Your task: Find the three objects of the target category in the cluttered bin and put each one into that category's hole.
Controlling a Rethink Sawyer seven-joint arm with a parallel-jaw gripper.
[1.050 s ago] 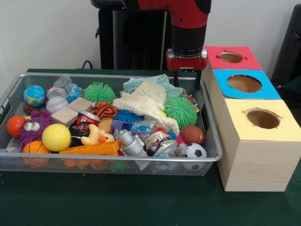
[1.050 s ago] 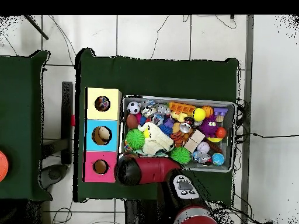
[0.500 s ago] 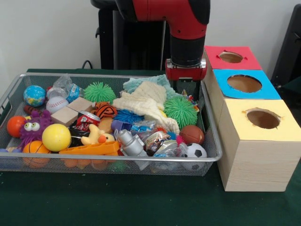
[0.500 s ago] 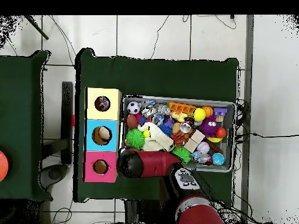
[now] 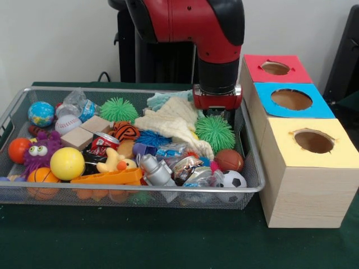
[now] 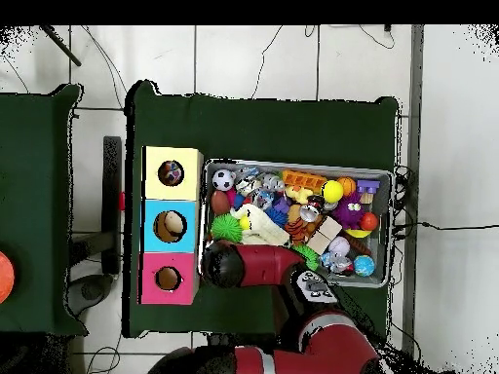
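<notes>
The wire bin (image 5: 17,109) is packed with toys. My gripper (image 5: 218,111) hangs low at the bin's back right, just behind a green spiky ball (image 5: 216,133) and beside a cream knitted cloth (image 5: 171,122). Its tips are hidden behind that ball. A second green spiky ball (image 5: 119,109) lies at the back. Right of the bin stand three boxes with round holes: red (image 5: 277,68), blue (image 5: 291,100) and yellow (image 5: 314,141). From overhead the arm (image 6: 253,265) covers the gripper, next to the green ball (image 6: 226,229).
In the bin also lie a yellow ball (image 5: 67,163), baseball (image 5: 68,124), globe ball (image 5: 41,114), soccer ball (image 5: 232,180), brown basketball (image 5: 229,160), orange balls, wooden blocks (image 5: 86,131), a rubber duck (image 5: 118,161) and wrappers. Overhead, small objects show inside the yellow hole (image 6: 172,173) and blue hole (image 6: 171,225).
The arm has come forward and down over the bin's back right corner. The gripper dropped from above the bin rim to just behind the green spiky ball.
</notes>
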